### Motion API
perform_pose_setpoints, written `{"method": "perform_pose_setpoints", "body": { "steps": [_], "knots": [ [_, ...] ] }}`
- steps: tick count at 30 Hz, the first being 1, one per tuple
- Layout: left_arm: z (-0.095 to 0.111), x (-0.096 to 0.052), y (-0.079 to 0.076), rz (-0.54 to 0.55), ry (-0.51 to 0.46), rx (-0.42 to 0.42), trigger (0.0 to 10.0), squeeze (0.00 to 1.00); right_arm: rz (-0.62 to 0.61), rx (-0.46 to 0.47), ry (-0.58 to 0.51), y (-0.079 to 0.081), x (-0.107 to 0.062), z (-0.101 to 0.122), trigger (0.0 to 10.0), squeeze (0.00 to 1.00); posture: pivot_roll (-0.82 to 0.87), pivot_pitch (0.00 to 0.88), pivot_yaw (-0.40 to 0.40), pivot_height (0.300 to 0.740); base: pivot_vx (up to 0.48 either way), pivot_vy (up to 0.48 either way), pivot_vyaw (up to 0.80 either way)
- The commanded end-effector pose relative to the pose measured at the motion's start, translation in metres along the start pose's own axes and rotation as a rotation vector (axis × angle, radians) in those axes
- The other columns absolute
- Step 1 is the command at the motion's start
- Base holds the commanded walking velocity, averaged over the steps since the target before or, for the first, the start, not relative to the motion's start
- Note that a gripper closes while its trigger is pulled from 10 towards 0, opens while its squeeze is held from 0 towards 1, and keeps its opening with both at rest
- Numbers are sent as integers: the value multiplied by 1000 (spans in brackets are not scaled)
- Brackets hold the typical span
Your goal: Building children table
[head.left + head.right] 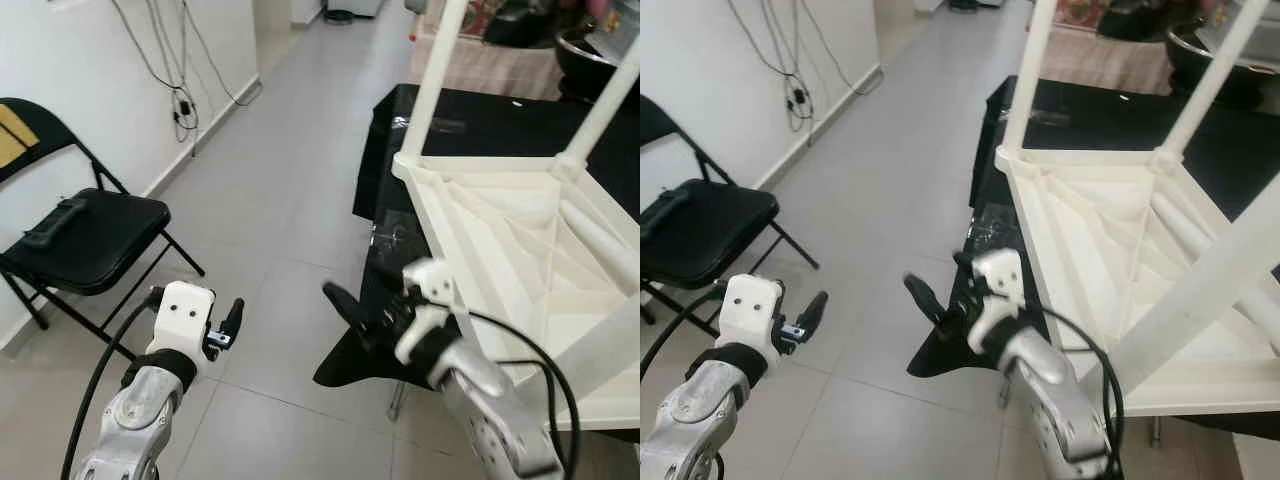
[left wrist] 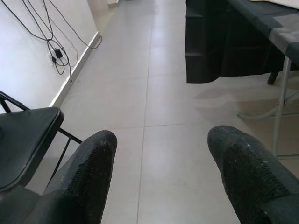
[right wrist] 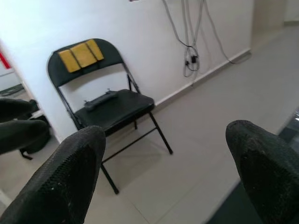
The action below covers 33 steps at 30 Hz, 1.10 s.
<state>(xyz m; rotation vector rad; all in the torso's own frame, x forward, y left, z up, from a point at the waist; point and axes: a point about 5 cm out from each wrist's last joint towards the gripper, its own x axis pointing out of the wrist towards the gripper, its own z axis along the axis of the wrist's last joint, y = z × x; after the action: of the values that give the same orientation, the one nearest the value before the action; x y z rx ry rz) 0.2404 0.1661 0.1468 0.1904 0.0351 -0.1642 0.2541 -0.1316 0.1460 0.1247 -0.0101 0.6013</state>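
Against the wall at far left a black folding chair (image 1: 85,235) is seen, then the left gripper (image 1: 236,318) held released over the floor (image 1: 270,210), the right gripper (image 1: 345,305) likewise spread and empty beside the black-draped tabletop (image 1: 480,120), on which the white children's table (image 1: 510,230) is laid upside down.

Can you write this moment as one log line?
left pincer: open, empty | right pincer: open, empty | white table: upside down, untouched
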Motion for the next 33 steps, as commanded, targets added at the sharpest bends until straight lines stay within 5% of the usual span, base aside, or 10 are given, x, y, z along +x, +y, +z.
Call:
{"method": "perform_pose_setpoints", "body": {
  "steps": [1,4,18,33],
  "knots": [
    [-5,-1,1,12,19,11,10000,0,14,20,-5,1,-6,4,10000,0,-42,52,-30,740,0,0,0],
    [-11,-1,0,-9,23,21,10000,0,198,70,81,14,-32,3,10000,0,-45,35,-29,740,0,0,0],
    [-14,-1,-4,-33,20,-17,10000,0,327,108,163,26,-53,2,10000,0,-52,24,-31,740,0,0,0],
    [-15,0,-3,-4,41,-8,10000,0,207,61,151,9,-41,4,10000,0,-48,36,-37,740,-130,0,0]
  ]
}}
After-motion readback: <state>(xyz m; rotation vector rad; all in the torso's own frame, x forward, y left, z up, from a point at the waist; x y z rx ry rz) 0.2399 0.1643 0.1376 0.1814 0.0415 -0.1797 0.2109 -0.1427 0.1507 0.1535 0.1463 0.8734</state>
